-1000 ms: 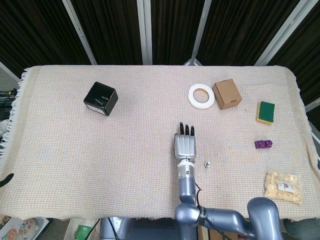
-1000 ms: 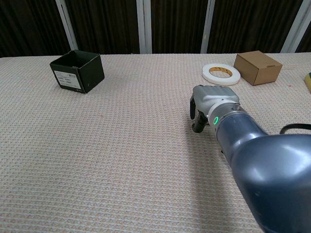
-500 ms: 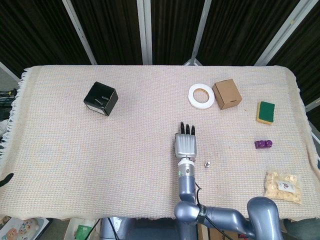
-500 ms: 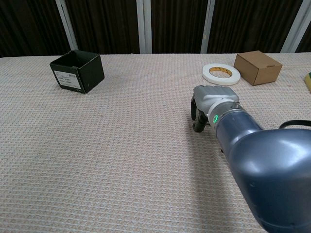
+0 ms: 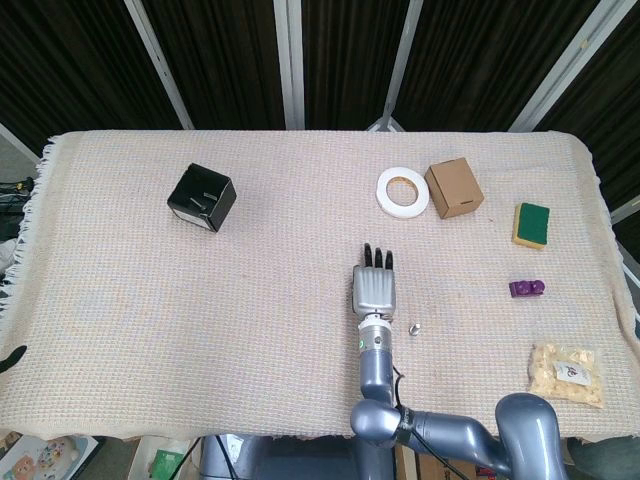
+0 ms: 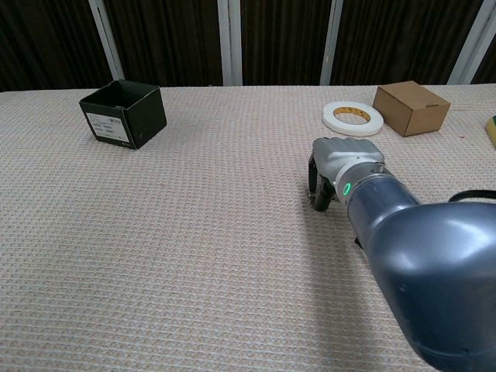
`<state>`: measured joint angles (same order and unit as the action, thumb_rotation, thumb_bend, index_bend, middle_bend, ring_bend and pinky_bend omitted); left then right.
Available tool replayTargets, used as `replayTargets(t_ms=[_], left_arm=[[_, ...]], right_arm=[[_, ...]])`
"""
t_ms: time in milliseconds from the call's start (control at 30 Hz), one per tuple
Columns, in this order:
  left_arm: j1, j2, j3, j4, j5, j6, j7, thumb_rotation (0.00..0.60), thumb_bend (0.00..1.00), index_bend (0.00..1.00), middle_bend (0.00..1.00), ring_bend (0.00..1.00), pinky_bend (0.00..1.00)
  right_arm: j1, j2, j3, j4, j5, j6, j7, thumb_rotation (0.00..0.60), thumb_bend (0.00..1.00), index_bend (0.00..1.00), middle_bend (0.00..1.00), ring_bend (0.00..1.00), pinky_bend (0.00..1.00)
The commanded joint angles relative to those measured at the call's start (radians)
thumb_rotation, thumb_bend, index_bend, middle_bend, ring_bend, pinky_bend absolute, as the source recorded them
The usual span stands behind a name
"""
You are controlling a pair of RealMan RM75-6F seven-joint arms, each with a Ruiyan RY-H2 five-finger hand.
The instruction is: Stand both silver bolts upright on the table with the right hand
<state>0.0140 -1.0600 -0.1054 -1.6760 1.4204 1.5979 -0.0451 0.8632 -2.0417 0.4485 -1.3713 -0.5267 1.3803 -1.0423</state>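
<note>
One small silver bolt (image 5: 414, 327) lies on the cloth just right of my right wrist; it is too small to tell whether it stands or lies. A second bolt shows at my right fingertips in the chest view. My right hand (image 5: 374, 289) rests palm down at the table's middle. In the chest view this right hand (image 6: 341, 167) has its dark fingers (image 6: 318, 186) curled down to the cloth. Whatever else may be under them is hidden. The left hand is out of both views but for a dark fingertip at the left edge of the head view.
A black open box (image 5: 201, 197) stands at the far left. A white tape roll (image 5: 403, 191) and a cardboard box (image 5: 453, 187) sit beyond the hand. To the right lie a green sponge (image 5: 531, 224), a purple block (image 5: 526, 288) and a snack bag (image 5: 566, 373).
My right hand has drifted slightly right and forward, its fingers curling a little more. The bolt beside the wrist has not moved.
</note>
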Motion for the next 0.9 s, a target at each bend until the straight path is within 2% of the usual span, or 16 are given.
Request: replayTargets(t_ms=[33,900], left_arm=[[0.001,-0.001,0.0,0.0,0.001,0.002,0.002,0.6,0.15,0.17,0.11,0.0,0.05],[-0.001,-0.001,-0.001,0.0,-0.003,-0.001,0.004,0.6,0.15,0.17,0.11,0.0,0.05]], right_arm=[[-0.004,0.006,-0.002,-0.004,0.005,-0.002,0.0,0.6,0.37,0.52,0.0,0.0,0.0],[0.001,-0.004,0.001,0.017,0.014,-0.019,0.024,0.6,0.37,0.57,0.0,0.0,0.0]])
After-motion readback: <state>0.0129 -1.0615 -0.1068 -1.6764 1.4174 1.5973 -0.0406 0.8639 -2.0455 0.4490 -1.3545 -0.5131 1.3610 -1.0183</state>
